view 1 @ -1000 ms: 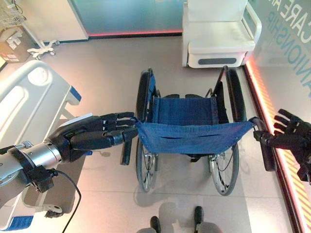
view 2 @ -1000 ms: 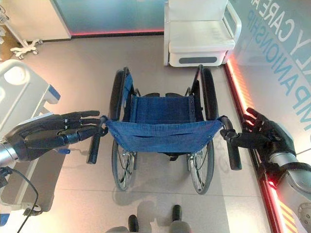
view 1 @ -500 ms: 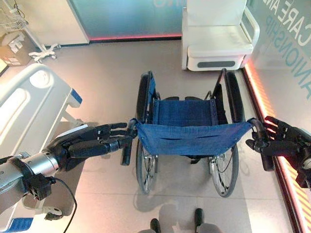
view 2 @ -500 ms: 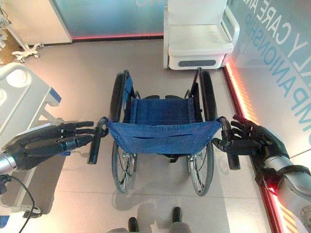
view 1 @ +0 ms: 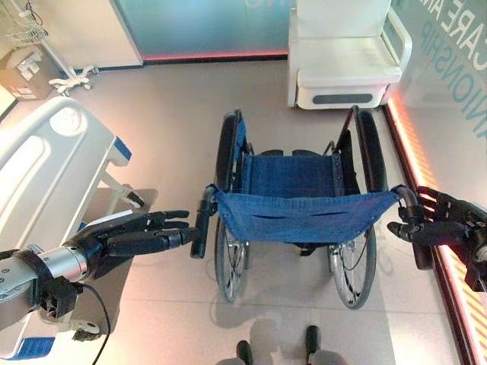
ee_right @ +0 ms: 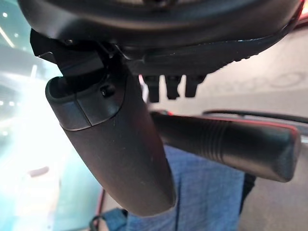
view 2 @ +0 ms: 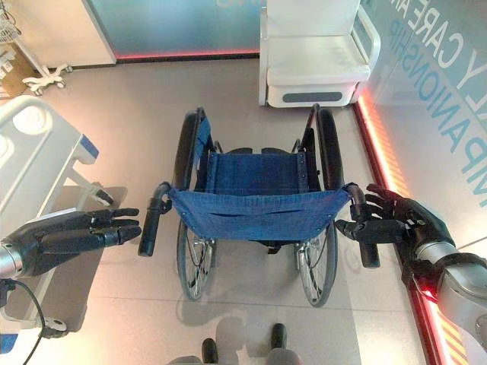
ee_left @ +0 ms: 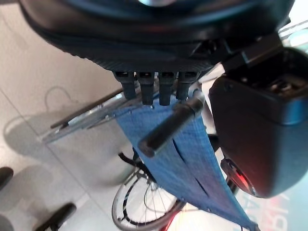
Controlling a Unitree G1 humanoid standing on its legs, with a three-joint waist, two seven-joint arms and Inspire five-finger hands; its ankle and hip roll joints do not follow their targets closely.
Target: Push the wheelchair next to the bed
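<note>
A wheelchair with a blue cloth back [view 1: 304,217] stands mid-floor, facing away from me. My left hand [view 1: 129,239] reaches toward its left push handle [view 1: 201,232] with straight fingers, the fingertips close to the grip and holding nothing. In the left wrist view that handle [ee_left: 171,125] lies just past the fingers [ee_left: 149,89]. My right hand [view 2: 403,226] is at the right push handle [view 2: 367,243], fingers spread beside it and the thumb across the top of it. In the right wrist view the grip [ee_right: 226,142] lies between thumb [ee_right: 120,144] and fingers, which are not curled round it. The bed [view 1: 46,167] lies at the left.
A white armchair [view 1: 346,53] stands against the far wall beyond the wheelchair. A glass wall with a glowing floor strip [view 1: 415,152] runs close along the right. A wheeled stand base [view 1: 72,76] and a cardboard box [view 1: 27,65] sit far left.
My left hand has drawn back and lower, from the cloth's corner to beside the left handle. My right hand has edged in closer to the right handle. The wheelchair has barely moved.
</note>
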